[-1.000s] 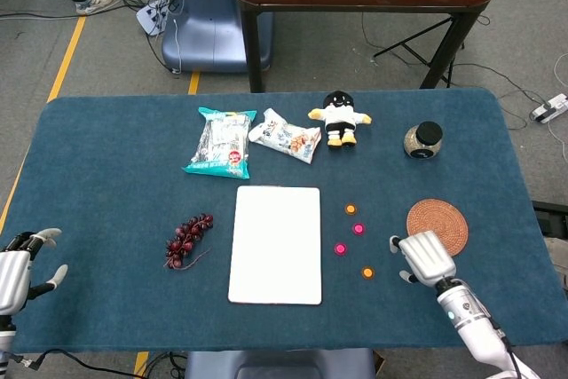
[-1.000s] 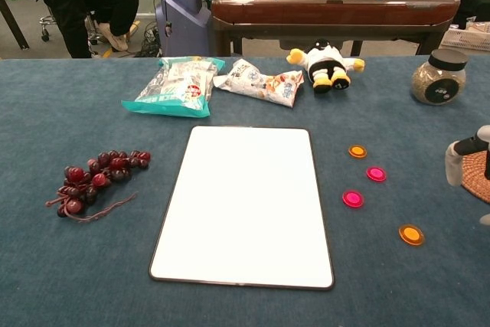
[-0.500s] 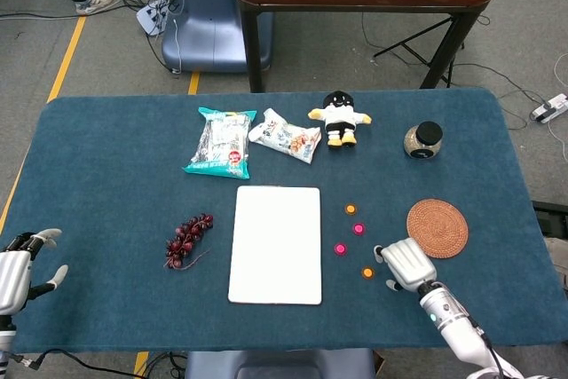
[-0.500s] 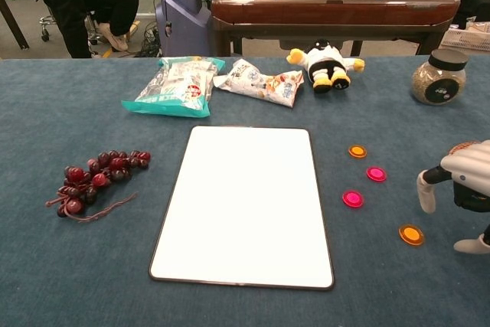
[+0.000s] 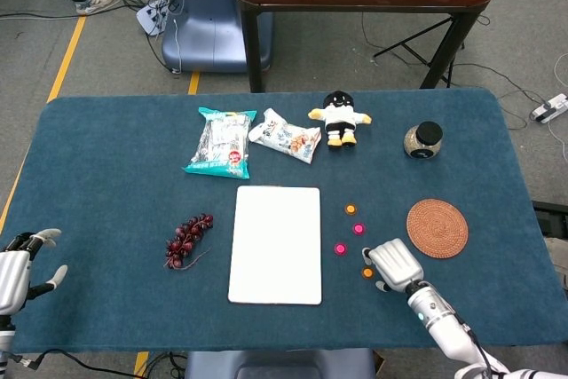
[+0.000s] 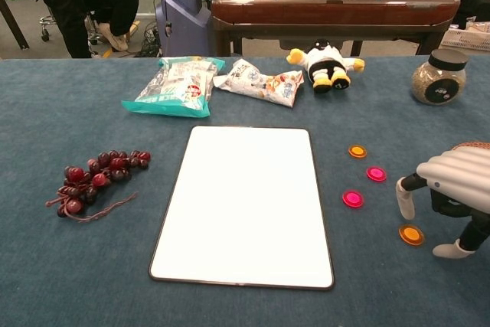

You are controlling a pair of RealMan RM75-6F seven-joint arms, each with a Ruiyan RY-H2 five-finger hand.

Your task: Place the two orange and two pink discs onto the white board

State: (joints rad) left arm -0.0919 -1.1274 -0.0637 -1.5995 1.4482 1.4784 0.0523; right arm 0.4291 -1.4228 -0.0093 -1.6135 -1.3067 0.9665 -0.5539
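- Right hand hovers over the near orange disc, fingers spread and arched, holding nothing; the disc lies on the cloth between a finger and the thumb tip.
- We judge the step is picking up this disc, so we should lower until both tips bracket its rim, then pinch low, since a flat disc slips easily.
- The two pink discs and the far orange disc lie between our hand and the white board; none is on it yet.
- We should carry the disc above these, avoiding the woven coaster at the right.
- Left hand waits at the table's near left edge, released and holding nothing.
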